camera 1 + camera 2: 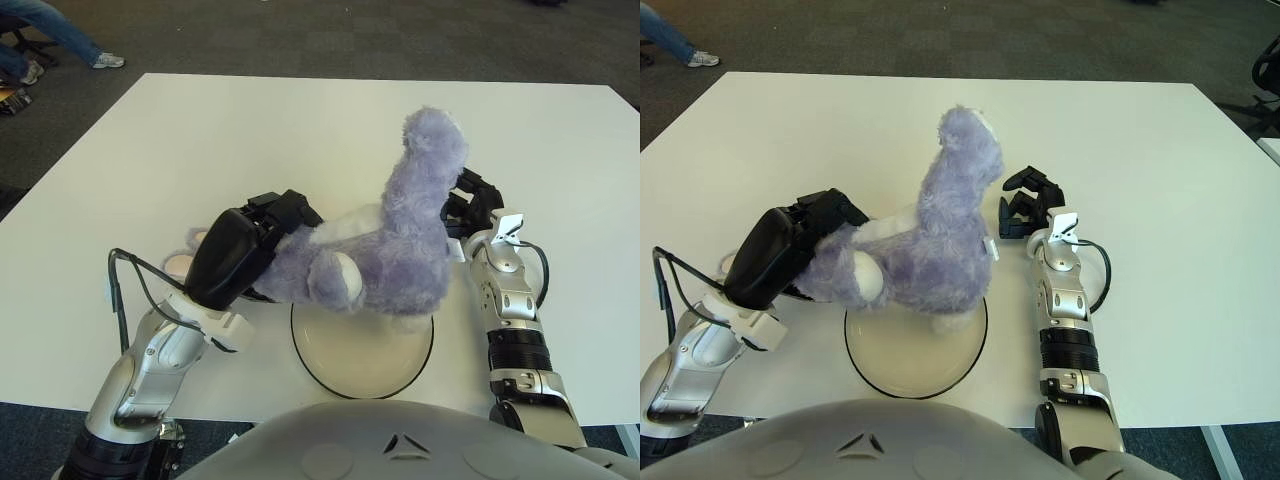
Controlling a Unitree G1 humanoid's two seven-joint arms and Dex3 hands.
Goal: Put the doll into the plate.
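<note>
**Doll held over the far rim of the plate**

The left hand (262, 235) has its fingers closed around the purple plush doll (385, 255), gripping the end nearest it. The doll extends to the right of this hand, its body overlapping the far part of the plate (362, 358) and hiding that section of rim; whether it touches the plate cannot be told. One long fuzzy part of the doll rises up and away from the hand, tilted toward the right hand (1025, 205). The near rim of the plate is visible and uncovered, just below and to the right of the left hand. The right hand shows just beside the doll's raised part, on its right, fingers curled with nothing in them. The white table (300, 130) has open surface beyond both hands up to its far edge, and to the right of the right hand up to the right edge.
</note>
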